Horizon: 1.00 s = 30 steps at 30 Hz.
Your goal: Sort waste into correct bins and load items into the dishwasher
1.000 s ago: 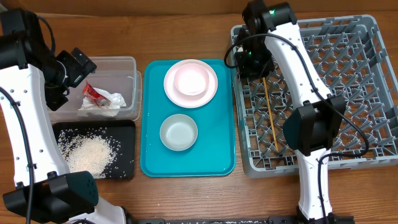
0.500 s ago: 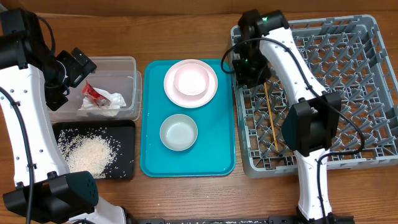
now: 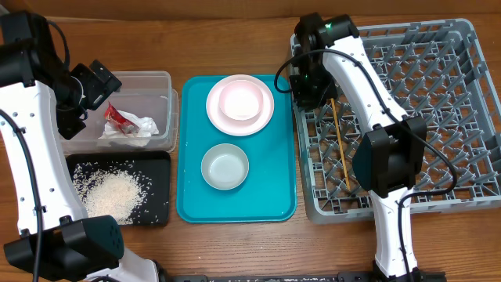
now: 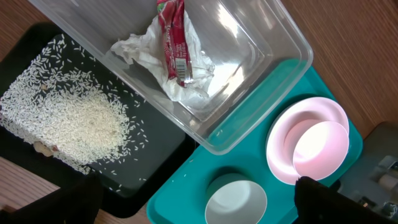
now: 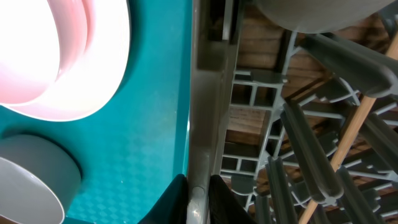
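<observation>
My right gripper (image 5: pixel 198 185) is shut on the left wall of the grey dishwasher (image 5: pixel 208 74), one finger on each side of the rim; from overhead it (image 3: pixel 302 81) sits about midway along that wall. Chopsticks (image 3: pixel 341 149) lie across its pegs. A pink plate (image 3: pixel 264 111) holding a small bowl (image 3: pixel 239 99) and a second bowl (image 3: pixel 225 166) rest on the teal tray. My left gripper (image 4: pixel 196 202) hangs open above the clear tub (image 3: pixel 160 78), which holds the napkin (image 4: pixel 189 87) and red wrapper (image 4: pixel 173 37). Rice (image 3: pixel 109 192) lies in the black tray (image 3: pixel 159 164).
The teal serving tray (image 3: pixel 274 192) lies between the bins and the dishwasher, its right edge close to the wall I grip. A pale rounded vessel (image 5: pixel 305 15) sits in the rack just beyond my right fingers. Bare wooden table (image 3: pixel 235 251) runs along the front.
My right gripper has narrowed its jaws onto the dishwasher's left wall, and that arm shifted slightly left. The left arm and everything on the trays stayed put.
</observation>
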Available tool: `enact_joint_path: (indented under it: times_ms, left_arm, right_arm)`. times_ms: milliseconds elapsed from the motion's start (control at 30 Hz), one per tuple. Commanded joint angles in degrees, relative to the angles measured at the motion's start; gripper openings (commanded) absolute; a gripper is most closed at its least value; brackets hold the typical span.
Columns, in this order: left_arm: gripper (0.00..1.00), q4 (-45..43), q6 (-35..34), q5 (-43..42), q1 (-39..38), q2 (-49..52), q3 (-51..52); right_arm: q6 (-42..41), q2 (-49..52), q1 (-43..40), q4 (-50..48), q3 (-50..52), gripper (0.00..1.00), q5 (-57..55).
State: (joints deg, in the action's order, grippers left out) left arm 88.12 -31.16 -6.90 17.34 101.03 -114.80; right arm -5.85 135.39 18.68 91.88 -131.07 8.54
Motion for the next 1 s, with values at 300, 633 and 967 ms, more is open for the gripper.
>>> enact_joint_path:
  times_ms: [300,633,967]
  left_arm:
    - [1.0,-0.1,0.7,0.0,-0.1,-1.4,-1.1]
    - [1.0,-0.1,0.7,0.0,-0.1,-1.4,-1.1]
    - [1.0,-0.1,0.7,0.0,-0.1,-1.4,-1.1]
  right_arm:
    - [-3.8,-1.7,0.3,-3.6,0.3,0.12,1.6]
    - [-3.8,-1.7,0.3,-4.9,0.3,0.12,1.6]
    - [-3.8,-1.7,0.3,-3.4,0.3,0.12,1.6]
